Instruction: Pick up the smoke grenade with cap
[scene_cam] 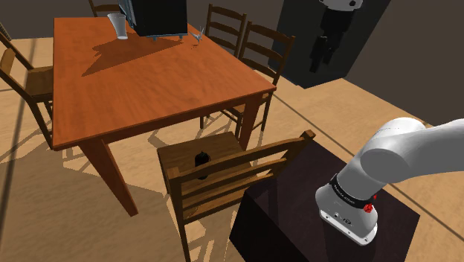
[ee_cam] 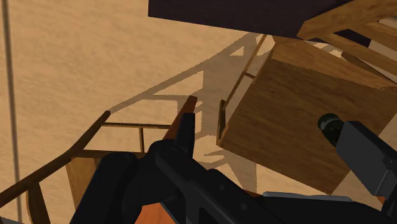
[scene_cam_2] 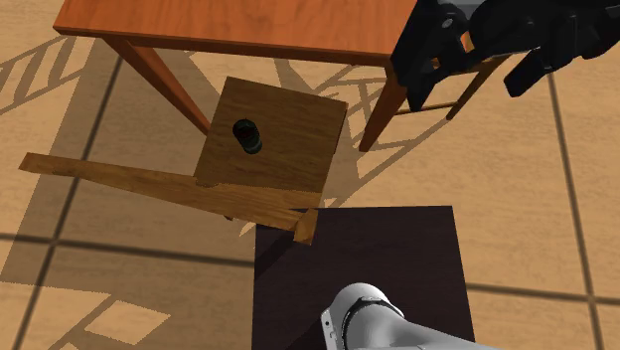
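The smoke grenade (scene_cam: 201,158) is a small dark cylinder with a cap, standing upright on the seat of a wooden chair (scene_cam: 186,152) pulled out from the table. From above, the grenade (scene_cam_2: 245,134) sits near the middle of the seat (scene_cam_2: 288,149). My black gripper (scene_cam: 321,56) hangs high in the air, well off to the shoulder view's right of the chair and far above it. In the wrist view the grenade (ee_cam: 329,125) shows just beside one finger (ee_cam: 366,153), far below. The gripper (ee_cam: 267,127) is open with nothing between its fingers.
A large wooden table (scene_cam: 149,82) carries a white cup (scene_cam: 117,24), a dark box (scene_cam: 158,15) and a small glass (scene_cam: 197,33) at its far end. More chairs (scene_cam: 256,45) ring the table. The chair's slatted backrest (scene_cam: 238,175) stands between the black stand (scene_cam: 320,223) and the seat.
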You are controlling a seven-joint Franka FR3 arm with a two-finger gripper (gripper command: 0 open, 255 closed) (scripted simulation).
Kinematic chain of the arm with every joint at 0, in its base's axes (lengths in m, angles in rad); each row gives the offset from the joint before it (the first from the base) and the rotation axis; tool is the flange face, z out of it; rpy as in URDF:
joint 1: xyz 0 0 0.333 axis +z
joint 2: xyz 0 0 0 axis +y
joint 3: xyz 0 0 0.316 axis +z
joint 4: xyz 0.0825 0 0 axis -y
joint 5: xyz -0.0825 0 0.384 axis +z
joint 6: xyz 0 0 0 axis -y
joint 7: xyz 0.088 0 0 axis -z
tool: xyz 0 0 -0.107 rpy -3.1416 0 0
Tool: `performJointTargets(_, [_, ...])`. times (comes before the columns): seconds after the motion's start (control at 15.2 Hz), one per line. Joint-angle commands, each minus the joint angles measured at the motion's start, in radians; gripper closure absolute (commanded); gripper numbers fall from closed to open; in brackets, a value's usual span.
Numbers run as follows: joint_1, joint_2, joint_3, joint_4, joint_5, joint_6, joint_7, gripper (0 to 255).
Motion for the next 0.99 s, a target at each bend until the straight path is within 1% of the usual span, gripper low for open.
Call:
performJointTargets(0.0, [0.0, 0.0, 0.0, 0.0, 0.0, 0.0, 0.0, 0])
performJointTargets(0.46, [0.042, 0.071, 0.074, -0.135, 0.066, 0.219, 0.094, 0])
performJointTargets(0.92, [0.084, 0.218, 0.152, -0.207, 0.12, 0.455, 0.184, 0])
